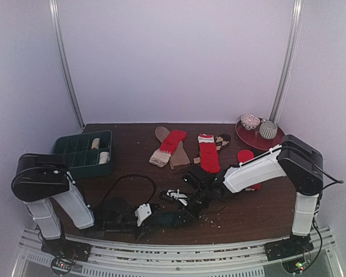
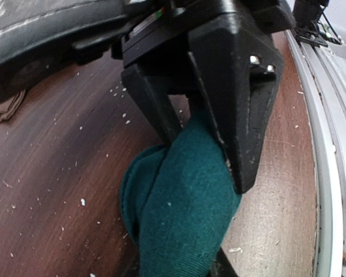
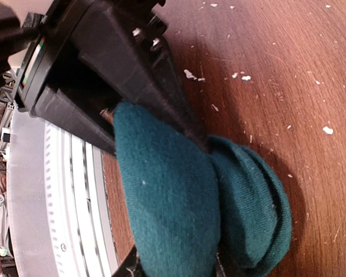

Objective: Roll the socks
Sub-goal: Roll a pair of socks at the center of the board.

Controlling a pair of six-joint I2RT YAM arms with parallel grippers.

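Observation:
A dark teal sock [image 1: 168, 218] lies bunched near the table's front edge, between both grippers. My left gripper [image 1: 154, 218] is shut on the teal sock [image 2: 179, 219], whose folded bundle bulges out below the black fingers [image 2: 242, 115]. My right gripper [image 1: 183, 209] is shut on the same sock [image 3: 167, 202] from the other side, with a rolled fold beside its finger [image 3: 161, 86]. Red socks with pale cuffs [image 1: 209, 153], a brown sock [image 1: 177, 157] and another red sock [image 1: 246, 156] lie flat at mid-table.
A dark green compartment tray [image 1: 75, 151] at the left holds cream rolled bundles [image 1: 96, 143]. A red plate [image 1: 259, 138] with two balls stands at the back right. A black cable [image 1: 130, 179] loops on the table. The metal rail [image 2: 328, 173] runs along the near edge.

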